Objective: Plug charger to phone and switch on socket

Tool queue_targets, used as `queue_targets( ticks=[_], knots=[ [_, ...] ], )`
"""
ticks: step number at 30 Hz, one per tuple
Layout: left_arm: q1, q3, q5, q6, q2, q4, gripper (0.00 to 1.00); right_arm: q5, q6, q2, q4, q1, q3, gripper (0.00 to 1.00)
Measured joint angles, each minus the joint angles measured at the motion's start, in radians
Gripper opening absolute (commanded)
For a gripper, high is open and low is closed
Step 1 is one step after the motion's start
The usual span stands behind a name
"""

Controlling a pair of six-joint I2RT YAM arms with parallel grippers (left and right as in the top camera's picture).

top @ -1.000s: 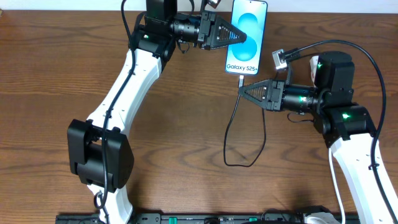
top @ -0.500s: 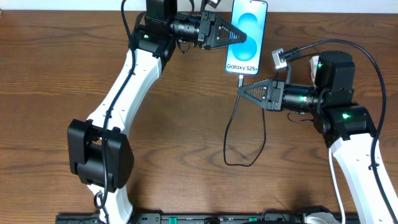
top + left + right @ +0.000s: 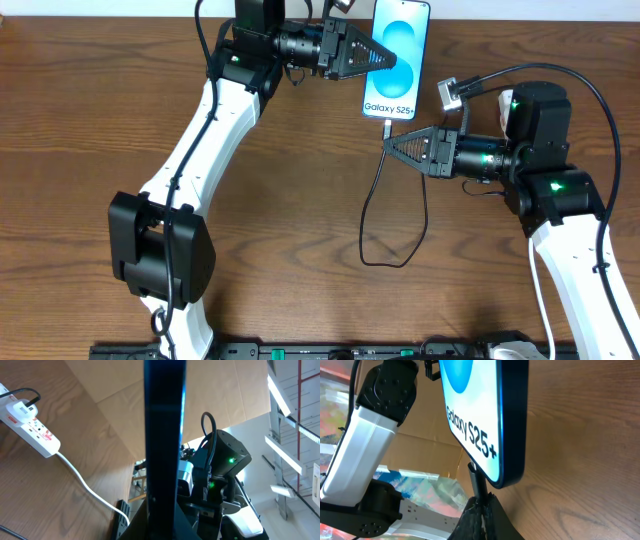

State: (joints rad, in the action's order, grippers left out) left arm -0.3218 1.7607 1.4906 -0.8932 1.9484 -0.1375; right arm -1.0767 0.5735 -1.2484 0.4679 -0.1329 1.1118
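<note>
The phone point(image 3: 398, 60) is held well above the table's far edge, screen toward the overhead camera, with "Galaxy S25+" at its near short end. My left gripper point(image 3: 385, 57) is shut on the phone from the left. In the left wrist view the phone point(image 3: 165, 435) shows edge-on between that gripper's point(image 3: 162, 525) jaws. My right gripper point(image 3: 388, 148) is shut on the charger's plug point(image 3: 477, 482), just below the phone point(image 3: 485, 410). The plug tip meets the phone's short end; how deep it sits is hidden. The black cable point(image 3: 398, 262) loops toward me. The socket point(image 3: 30, 425) appears only in the left wrist view.
A white cord point(image 3: 85, 485) runs from the socket across the wooden table point(image 3: 100, 150). A black rail point(image 3: 300, 352) lines the table's near edge. Both arms crowd the far middle of the table.
</note>
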Motion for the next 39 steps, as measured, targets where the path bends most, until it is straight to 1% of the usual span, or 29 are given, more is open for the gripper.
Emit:
queue_targets(
  ticks=[39],
  knots=[
    [0.007,0.0,-0.004,-0.004,0.0,-0.001,0.07,0.011,0.038,0.0,-0.036,-0.001,0.0,0.01]
  ],
)
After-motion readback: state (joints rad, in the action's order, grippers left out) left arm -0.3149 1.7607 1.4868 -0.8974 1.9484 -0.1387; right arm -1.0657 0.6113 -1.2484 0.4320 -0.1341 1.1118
